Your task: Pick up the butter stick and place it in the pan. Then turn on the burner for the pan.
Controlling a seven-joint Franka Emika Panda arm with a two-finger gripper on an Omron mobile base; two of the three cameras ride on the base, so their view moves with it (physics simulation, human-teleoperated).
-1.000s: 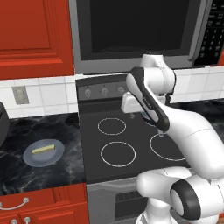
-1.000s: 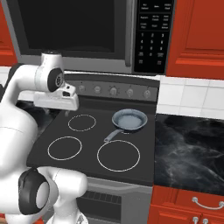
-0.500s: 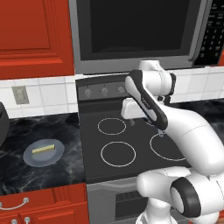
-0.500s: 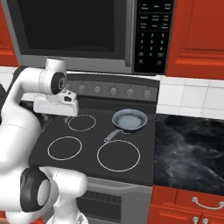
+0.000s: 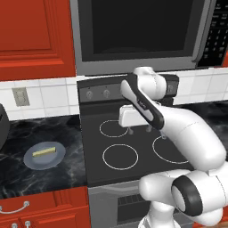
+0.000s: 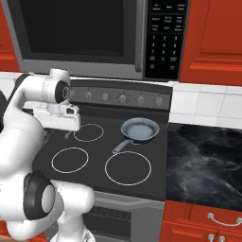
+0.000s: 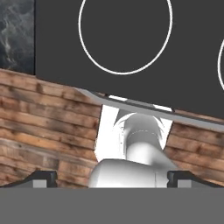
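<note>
The butter stick [image 5: 44, 152], a small pale-yellow bar, lies on a flat grey-blue plate [image 5: 30, 160] on the counter left of the stove. The pan [image 6: 140, 129] rests empty on the back right burner, its dark handle pointing toward the front left. My gripper [image 5: 139, 130] hovers above the back left burner, well to the right of the butter and left of the pan. In the right base view the gripper [image 6: 59, 133] hangs just left of that same ring. It is open, the fingertips [image 7: 41, 177] far apart with nothing between them.
The stove's knobs [image 6: 122, 98] line the back panel under the microwave [image 5: 138, 31]. A dark appliance [image 5: 2, 127] stands at the counter's left edge. Black marble counter [image 6: 203, 160] lies right of the stove. The hand view looks down on a burner ring [image 7: 125, 26] and the wooden floor [image 7: 39, 131].
My arm has lowered the hand over the back left burner and shifted it slightly left and toward the front. Butter, plate and pan have not moved.
</note>
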